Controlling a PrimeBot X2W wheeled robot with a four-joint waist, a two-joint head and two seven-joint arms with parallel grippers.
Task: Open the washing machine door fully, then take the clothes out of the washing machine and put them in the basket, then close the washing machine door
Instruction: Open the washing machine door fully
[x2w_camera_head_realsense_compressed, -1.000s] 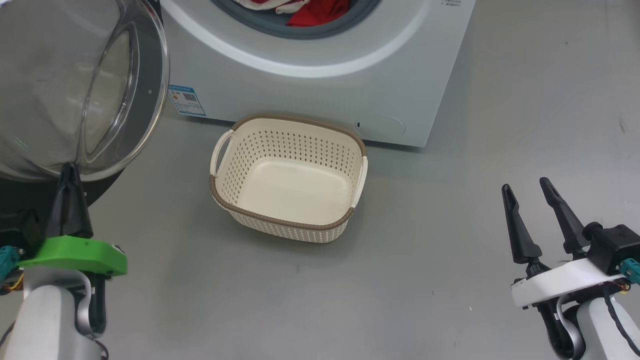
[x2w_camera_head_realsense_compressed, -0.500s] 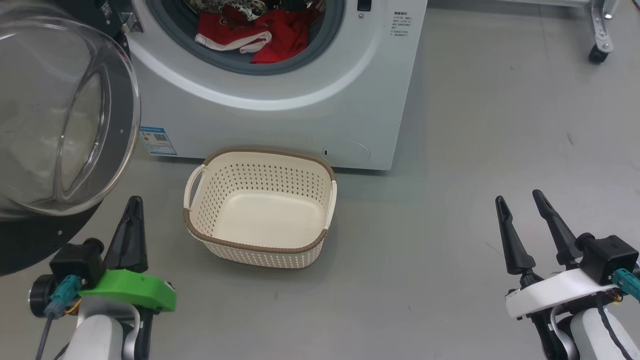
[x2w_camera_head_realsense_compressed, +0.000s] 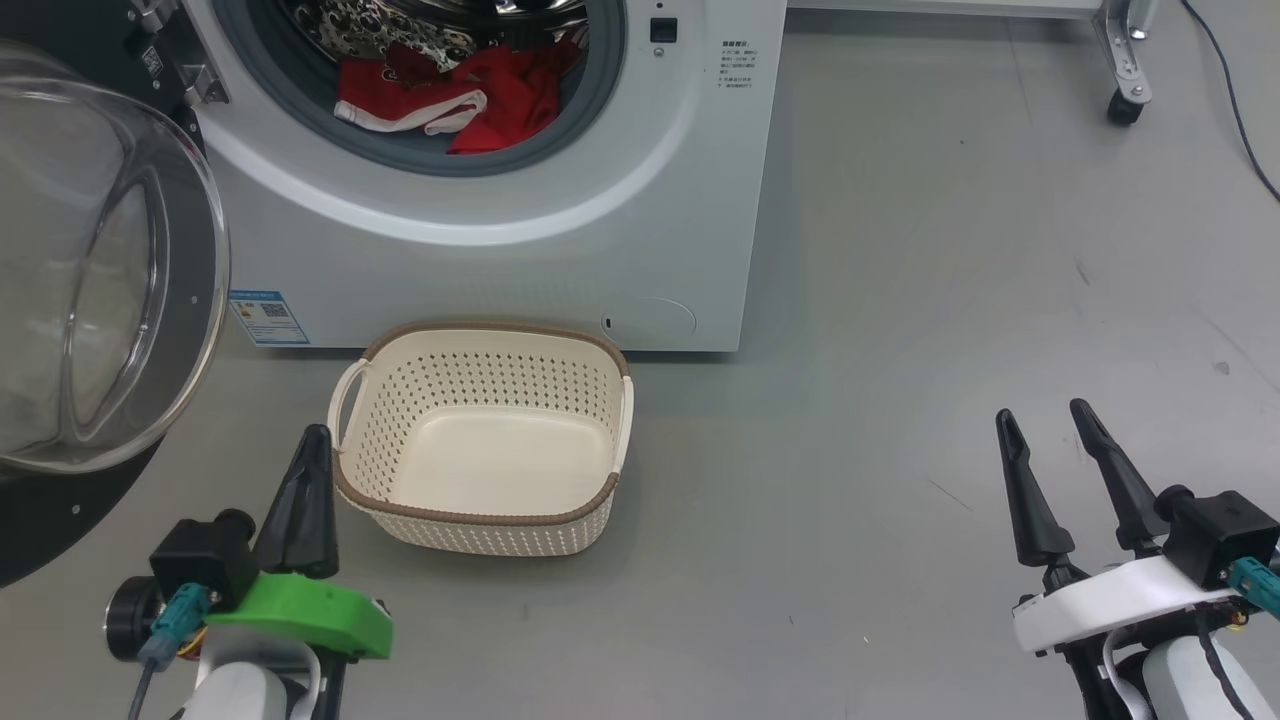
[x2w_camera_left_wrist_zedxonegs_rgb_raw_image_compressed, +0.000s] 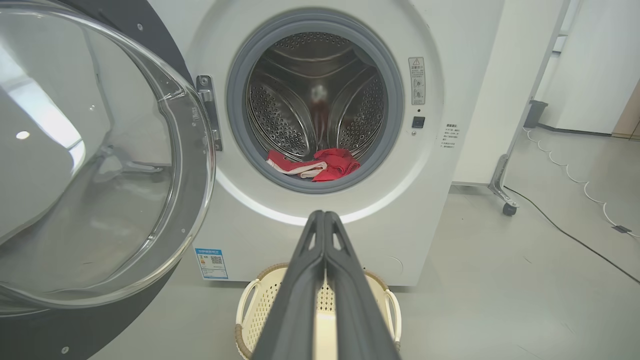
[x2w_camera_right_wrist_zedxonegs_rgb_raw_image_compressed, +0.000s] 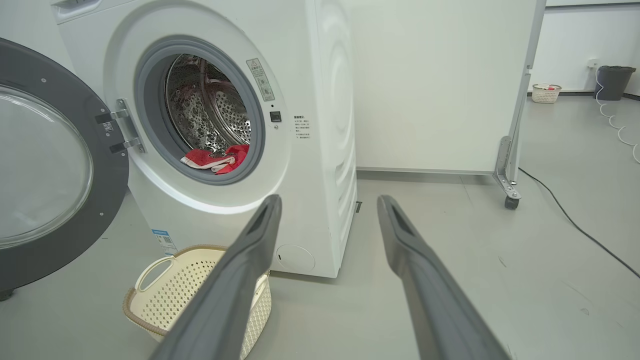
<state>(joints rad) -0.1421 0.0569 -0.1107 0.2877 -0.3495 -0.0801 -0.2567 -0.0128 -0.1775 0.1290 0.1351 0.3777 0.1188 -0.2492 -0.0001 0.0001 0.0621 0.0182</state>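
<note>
In the head view you have the washing machine (x2w_camera_head_realsense_compressed: 480, 260) along the top, with its upper part cut off by the frame. The washing machine door (x2w_camera_head_realsense_compressed: 110, 300) stands swung wide at the left, glass bowl bulging outward, and the left edge slices through it. The clothes (x2w_camera_head_realsense_compressed: 440, 95), red with white trim, lie bunched in the mouth of the machine; any lettering is folded out of sight. The basket (x2w_camera_head_realsense_compressed: 480, 329) sits on the floor (x2w_camera_head_realsense_compressed: 900, 450) just in front of the machine, its cream bottom bare. Your left tool (x2w_camera_head_realsense_compressed: 317, 436) is at the lower left, just beside the basket's near corner, and from here it reads as one dark wedge. Your right tool (x2w_camera_head_realsense_compressed: 1042, 412) is at the lower right, well apart from the basket, with its fingers parted and nothing between them.

In the left wrist view the left tool's two fingers press together along their length, gripping nothing. They cover the middle of the basket, so you see only its two handled ends. The clothes rest at the bottom front of the steel drum (x2w_camera_left_wrist_zedxonegs_rgb_raw_image_compressed: 280, 115). Much of the door runs out of frame.

In the right wrist view the right tool's fingers spread wide, holding nothing. One finger hides part of the basket. The clothes are a small red patch, too small to make out in detail.
</note>
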